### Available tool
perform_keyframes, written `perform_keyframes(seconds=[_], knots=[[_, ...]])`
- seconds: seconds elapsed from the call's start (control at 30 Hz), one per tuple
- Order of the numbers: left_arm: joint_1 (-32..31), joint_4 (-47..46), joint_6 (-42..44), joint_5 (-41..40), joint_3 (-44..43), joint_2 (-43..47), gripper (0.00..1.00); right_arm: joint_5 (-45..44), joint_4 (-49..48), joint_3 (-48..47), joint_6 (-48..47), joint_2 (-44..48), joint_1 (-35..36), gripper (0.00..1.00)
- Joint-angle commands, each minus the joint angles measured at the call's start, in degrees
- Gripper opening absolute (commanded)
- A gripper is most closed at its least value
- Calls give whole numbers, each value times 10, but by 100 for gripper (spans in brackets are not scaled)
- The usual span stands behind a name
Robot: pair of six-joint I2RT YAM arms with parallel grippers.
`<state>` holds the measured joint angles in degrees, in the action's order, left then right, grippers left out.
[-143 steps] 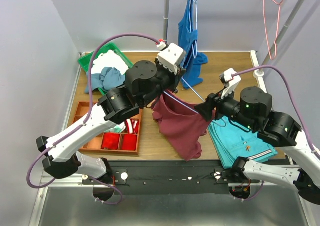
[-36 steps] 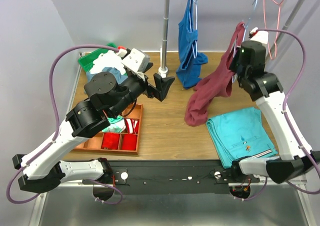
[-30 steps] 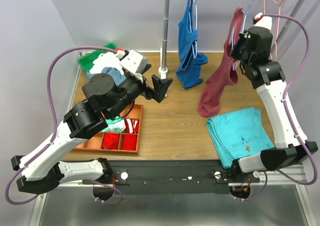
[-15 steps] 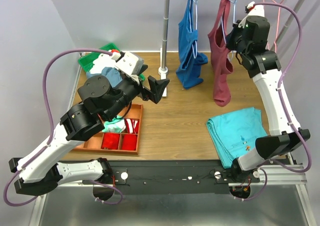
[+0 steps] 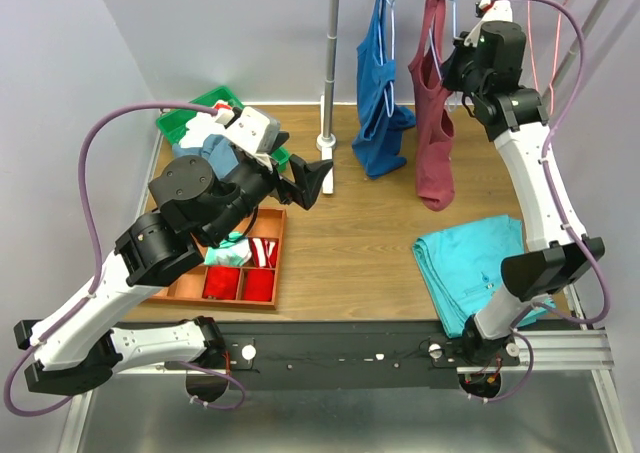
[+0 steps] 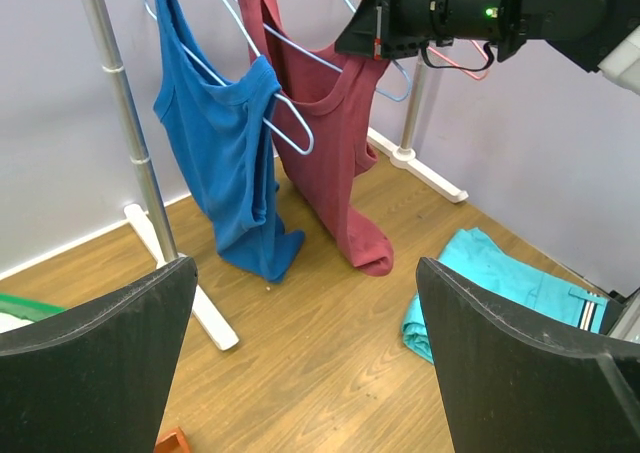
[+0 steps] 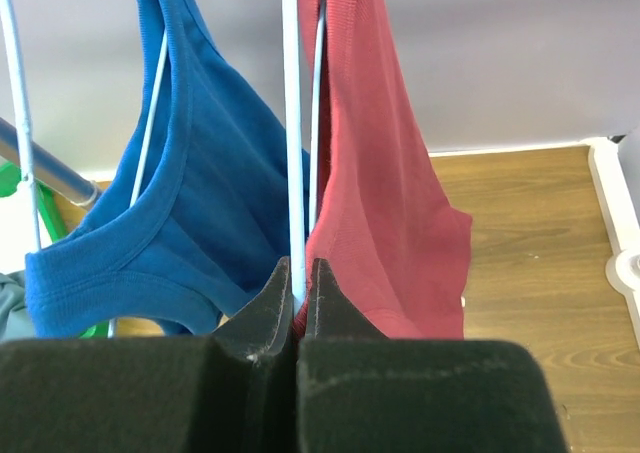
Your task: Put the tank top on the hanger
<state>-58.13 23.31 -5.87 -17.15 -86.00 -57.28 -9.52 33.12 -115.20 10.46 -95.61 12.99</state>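
The right gripper (image 7: pixel 298 273) is being kept pinched shut on the hanger (image 7: pixel 290 93) wire at the far edge. The tank top (image 5: pixel 432 123) is being carried on it, brought from over the middle of the table to hang straight beside the blue top (image 5: pixel 378 83). The left gripper (image 6: pixel 305 268) is being held wide open. Probably only 1 release is being waited on.
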Motion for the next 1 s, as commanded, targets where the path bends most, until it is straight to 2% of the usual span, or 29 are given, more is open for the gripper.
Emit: perform_keyframes(seconds=[0.0, 0.33, 0.43, 0.47, 0.5, 0.67, 0.8, 0.87, 0.9, 0.97], knots=[[1, 9, 2, -16, 6, 9, 99, 28, -17, -40, -4, -24, -3, 1], [1, 15, -3, -19, 20, 2, 99, 16, -36, 2, 4, -12, -3, 1], [1, 16, -6, -20, 30, 4, 99, 11, -34, 16, 9, -7, -3, 6], [1, 13, -8, -22, 33, 5, 99, 10, -36, 22, 10, 1, -3, 9], [1, 13, -11, -22, 39, 4, 99, 8, -41, 28, 11, 5, -3, 16], [1, 8, -19, -18, 55, 5, 99, -5, -36, 44, 14, 24, -3, 32], [1, 3, -27, -15, 70, 6, 99, -1, -20, 50, 25, 45, -3, 53], [1, 3, -36, -15, 77, 5, 99, 4, -12, 57, 40, 60, -3, 61], [1, 2, -41, -15, 84, 5, 99, 10, -10, 73, 47, 69, -3, 71], [2, 3, -55, -16, 91, 1, 99, 22, -10, 97, 67, 105, -3, 80]])
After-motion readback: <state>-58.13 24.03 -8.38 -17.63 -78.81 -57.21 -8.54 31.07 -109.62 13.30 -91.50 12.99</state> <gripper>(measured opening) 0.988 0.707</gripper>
